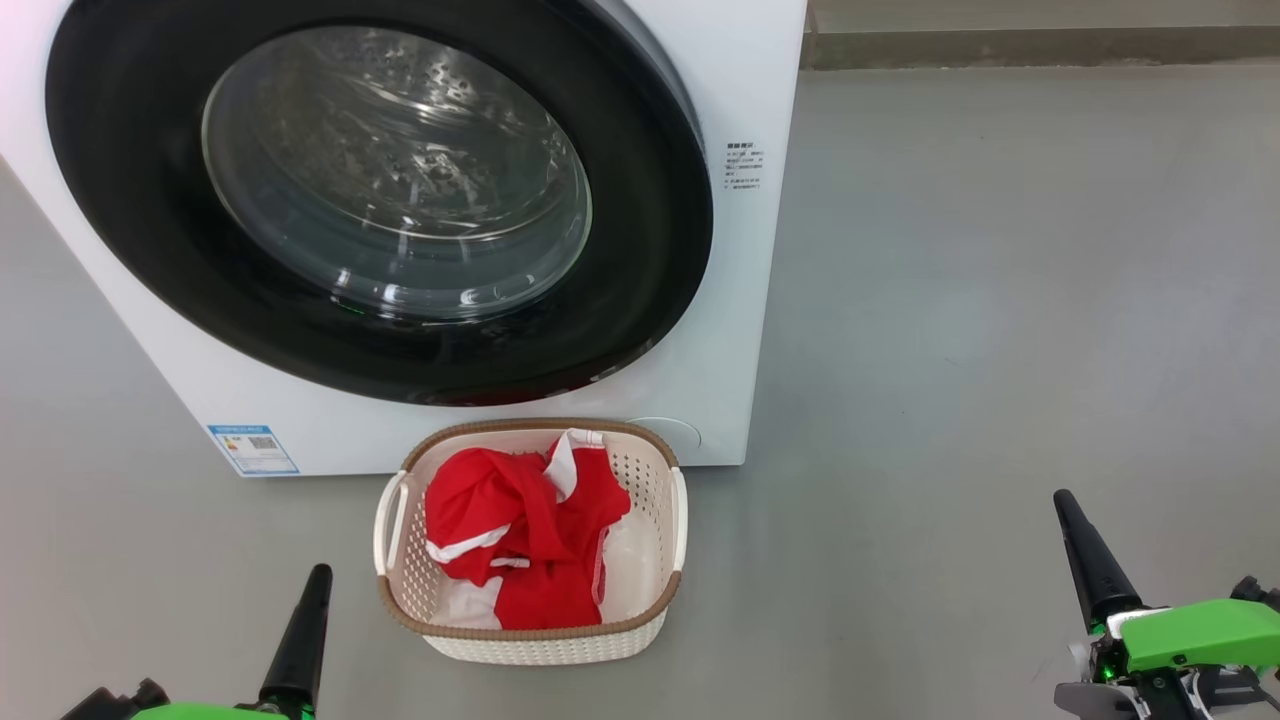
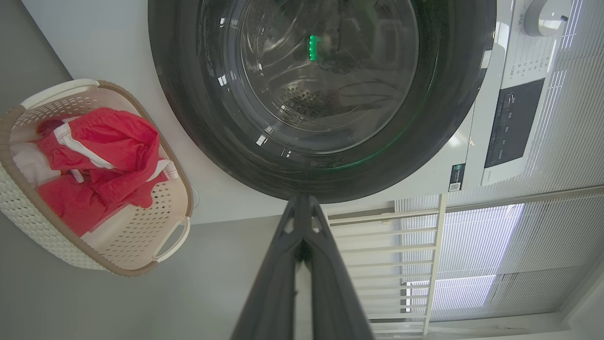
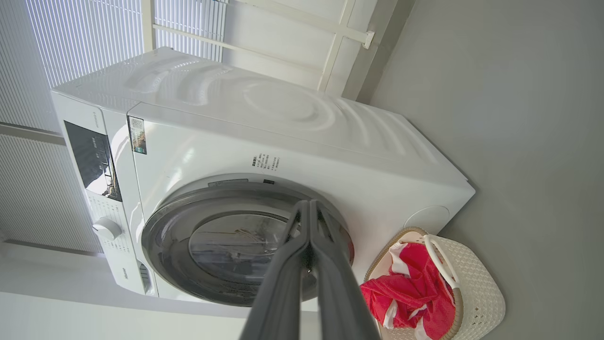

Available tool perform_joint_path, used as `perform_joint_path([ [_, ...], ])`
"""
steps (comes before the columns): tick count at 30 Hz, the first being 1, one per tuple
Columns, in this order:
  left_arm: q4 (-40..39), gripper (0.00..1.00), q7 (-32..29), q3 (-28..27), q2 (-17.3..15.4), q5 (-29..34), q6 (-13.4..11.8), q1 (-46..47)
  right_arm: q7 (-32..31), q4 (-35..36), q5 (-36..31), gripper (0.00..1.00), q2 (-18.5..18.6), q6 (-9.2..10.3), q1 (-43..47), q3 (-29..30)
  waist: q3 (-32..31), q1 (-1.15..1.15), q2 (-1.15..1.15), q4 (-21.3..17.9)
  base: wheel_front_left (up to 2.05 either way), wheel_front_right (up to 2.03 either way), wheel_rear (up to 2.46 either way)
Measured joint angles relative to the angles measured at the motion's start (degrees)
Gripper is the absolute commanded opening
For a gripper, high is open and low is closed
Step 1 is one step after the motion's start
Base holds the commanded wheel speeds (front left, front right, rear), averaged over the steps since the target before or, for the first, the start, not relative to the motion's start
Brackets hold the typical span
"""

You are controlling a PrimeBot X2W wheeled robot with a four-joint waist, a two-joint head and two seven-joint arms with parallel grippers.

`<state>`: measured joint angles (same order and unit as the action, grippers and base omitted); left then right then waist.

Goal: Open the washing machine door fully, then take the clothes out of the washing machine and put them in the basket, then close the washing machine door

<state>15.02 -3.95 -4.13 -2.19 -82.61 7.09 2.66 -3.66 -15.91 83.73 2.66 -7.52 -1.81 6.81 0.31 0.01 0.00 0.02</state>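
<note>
While both pairs of fingers are pressed tip to tip and hold nothing, the washing machine door (image 1: 640,250) sits shut against the front of the washing machine (image 1: 745,100), its glossy black ring flush with the white panel. Seen from the head, the left fingers (image 1: 318,582) point up from the lower edge. The basket (image 1: 655,470) stands just to their right on the grey floor (image 1: 1000,300), apart from them. The right fingers (image 1: 1066,508) rise well off on the other side of the basket, with grey floor between.

Ahead of both sets of fingertips, beyond the basket, stands the machine. The basket's far rim lies just before its white base, under the lower arc of the door. The clothes (image 1: 520,530) lie heaped inside the basket, red fabric with white trim, one white-edged fold leaning on the far rim. A blue label sticker (image 1: 252,449) sits low on the machine's front, ahead of the left fingers.

From the left wrist, the closed tips line up with the bottom of the door's ring, and the perforated drum (image 2: 302,101) shows through the glass beyond them. From the right wrist, the joined tips line up with the ring's edge, with the filled basket off to one side of them.
</note>
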Motion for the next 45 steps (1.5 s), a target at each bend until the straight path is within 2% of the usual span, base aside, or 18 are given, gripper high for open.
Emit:
perform_joint_path([
  [15, 0.18, 0.00, -2.27, -0.32, 0.00, -8.99, 0.00, 1.19, -2.47, 0.18, 7.77, 0.00, -0.07, 0.00, -1.74, 0.46, -0.13, 0.00, 0.00, -0.02, 0.00, 0.00, 0.00],
  [45, 0.19, 0.00, -2.27, -0.35, 0.00, -9.15, 0.00, 1.19, -2.48, 0.20, 8.45, 0.00, -0.22, 0.00, -1.93, 0.58, -0.14, 0.00, 0.00, -0.02, 0.00, 0.00, 0.00],
])
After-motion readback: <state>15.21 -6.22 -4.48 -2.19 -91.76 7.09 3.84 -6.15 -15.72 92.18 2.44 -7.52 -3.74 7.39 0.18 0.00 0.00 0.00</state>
